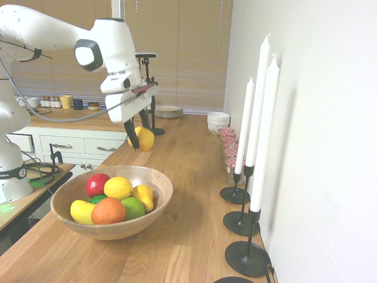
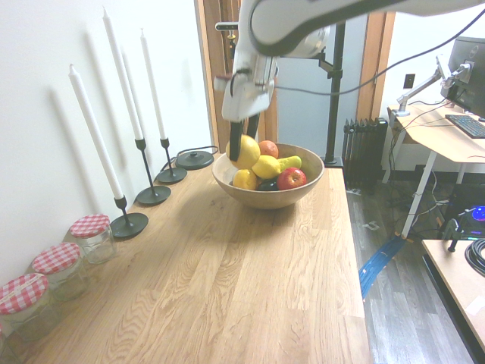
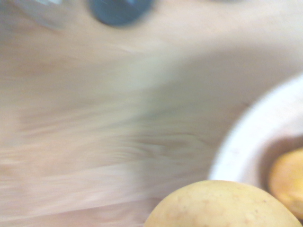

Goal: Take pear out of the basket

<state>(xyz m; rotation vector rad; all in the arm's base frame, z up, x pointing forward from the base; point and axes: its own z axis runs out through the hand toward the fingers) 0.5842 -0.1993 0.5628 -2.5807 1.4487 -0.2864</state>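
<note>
In the first exterior view, your gripper (image 1: 138, 137) clamps the pear (image 1: 144, 139) between its dark fingers, in the air. The basket (image 1: 154, 209) sits on the table (image 1: 188, 177) below the gripper, a little nearer the camera, with other fruit inside.

In the second exterior view, the pear (image 2: 245, 152) hangs in the gripper (image 2: 242, 150) just above the basket's (image 2: 303, 189) rim.

In the wrist view, blurred, the pear (image 3: 222, 205) fills the bottom edge; beyond it lie the basket's rim (image 3: 241, 142) and bare table (image 3: 94, 123).
</note>
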